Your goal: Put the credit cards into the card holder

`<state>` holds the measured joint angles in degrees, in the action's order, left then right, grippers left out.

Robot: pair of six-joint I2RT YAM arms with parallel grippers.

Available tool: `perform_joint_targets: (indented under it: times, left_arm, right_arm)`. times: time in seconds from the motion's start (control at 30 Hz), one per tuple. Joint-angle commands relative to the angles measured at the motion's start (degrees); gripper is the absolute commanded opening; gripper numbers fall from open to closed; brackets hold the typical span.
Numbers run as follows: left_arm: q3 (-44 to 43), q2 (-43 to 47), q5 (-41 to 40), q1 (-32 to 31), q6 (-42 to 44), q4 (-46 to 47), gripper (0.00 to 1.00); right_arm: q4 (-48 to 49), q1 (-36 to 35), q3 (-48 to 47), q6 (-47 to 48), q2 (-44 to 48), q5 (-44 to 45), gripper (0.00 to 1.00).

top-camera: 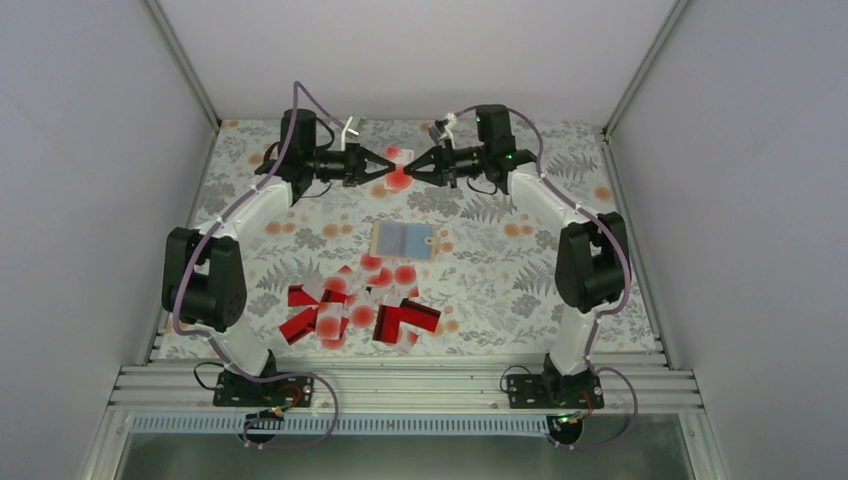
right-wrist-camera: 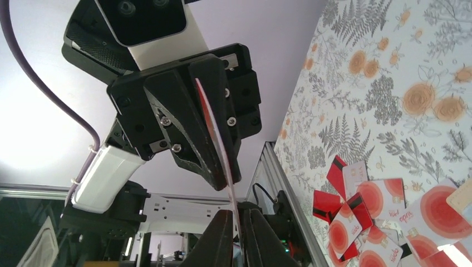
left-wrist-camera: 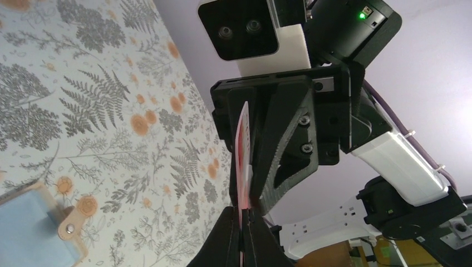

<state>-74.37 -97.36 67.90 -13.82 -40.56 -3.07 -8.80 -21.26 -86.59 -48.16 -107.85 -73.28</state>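
Both arms reach to the far part of the table with their grippers tip to tip. My left gripper (top-camera: 384, 167) (left-wrist-camera: 245, 221) is shut and my right gripper (top-camera: 416, 165) (right-wrist-camera: 238, 219) is opening on opposite ends of one credit card (top-camera: 400, 176), white with a red dot, held above the table. It shows edge-on in both wrist views (left-wrist-camera: 242, 156) (right-wrist-camera: 216, 133). The card holder (top-camera: 401, 240) (left-wrist-camera: 30, 225) lies open on the table, its light blue face up. Several other credit cards (top-camera: 355, 308) (right-wrist-camera: 389, 214), red and white-dotted, lie in a loose pile nearer the arm bases.
The floral tablecloth (top-camera: 500, 280) covers the table. Grey walls close it in on the left, right and far sides. An aluminium rail (top-camera: 420, 385) runs along the near edge by the arm bases.
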Motion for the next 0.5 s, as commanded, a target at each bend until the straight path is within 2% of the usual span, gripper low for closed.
perform_joint_targets:
  times: [0.0,0.1,0.17,0.3,0.47]
  left_arm:
    - [-1.1,-0.4,-1.1,0.1,-0.2,1.3,0.02]
    - [-1.3,-0.3,-2.1,0.2,0.7,-0.5,0.02]
    - [-2.1,-0.4,-3.2,0.2,3.2,-3.6,0.02]
    - [-3.5,-0.4,-8.0,0.2,10.6,-13.3,0.02]
    - [-0.1,-0.6,-13.9,0.1,15.2,-18.4,0.02]
  right_arm:
    - [-9.8,-0.5,-6.6,7.7,-1.4,-0.3,0.18]
    - [-13.9,0.5,-6.8,11.2,-0.8,1.6,0.43]
    - [-15.8,1.6,-5.7,12.7,0.1,3.6,0.51]
    - [-22.1,3.5,-3.8,18.5,2.0,10.4,0.60]
    - [-28.0,4.2,0.6,23.3,4.3,20.9,0.62]
